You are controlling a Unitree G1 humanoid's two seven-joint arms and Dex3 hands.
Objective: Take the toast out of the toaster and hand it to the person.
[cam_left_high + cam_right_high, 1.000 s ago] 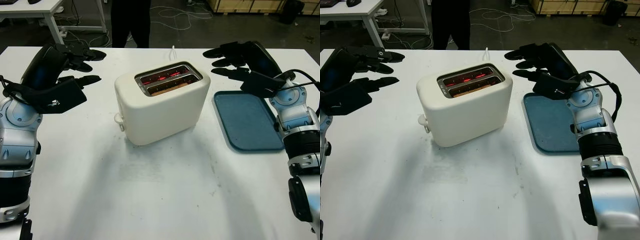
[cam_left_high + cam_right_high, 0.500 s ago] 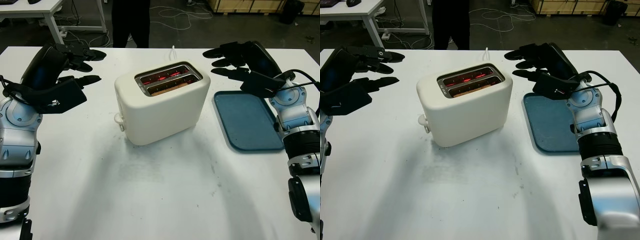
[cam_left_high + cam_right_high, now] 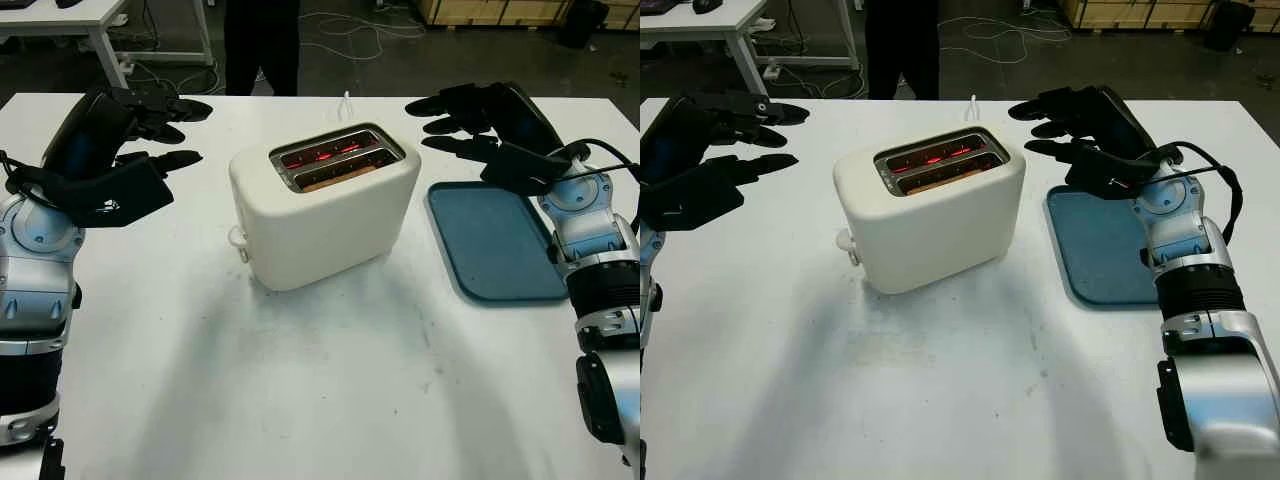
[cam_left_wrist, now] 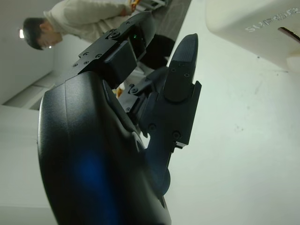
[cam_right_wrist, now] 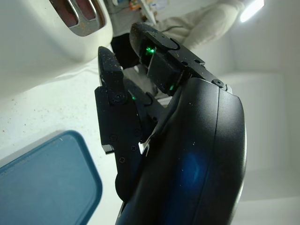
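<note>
While the heating elements are glowing red inside the cream-coloured two-slot plastic toaster point(image 3: 325, 205), the task is being judged as barely begun. A brown slice of toast point(image 3: 338, 177) is being held down in the nearer slot, its top edge level with the slot's rim and not raised, so nothing is being offered for a grasp yet. The toaster is standing near the middle of the white bench point(image 3: 320, 390), with its small lever knob point(image 3: 237, 238) facing the robot's left side. The left robot hand point(image 3: 150, 130) is being held open above the bench, well to the left of the toaster and apart from it, with nothing grasped. The right robot hand point(image 3: 468, 120) is likewise being held open and empty, near the toaster's right end and above the far corner of the flat blue-grey plastic tray point(image 3: 495, 240), which is lying bare on the bench just beside the toaster. A person in dark trousers point(image 3: 262, 45) is being seen standing at the far edge of the bench, behind the toaster. Every step is being left to do, by this reading: the toast is to be raised or reached in its slot, gripped by one robot hand, lifted clear and carried across to the person. No contact with toaster or toast is being made by either robot hand.
</note>
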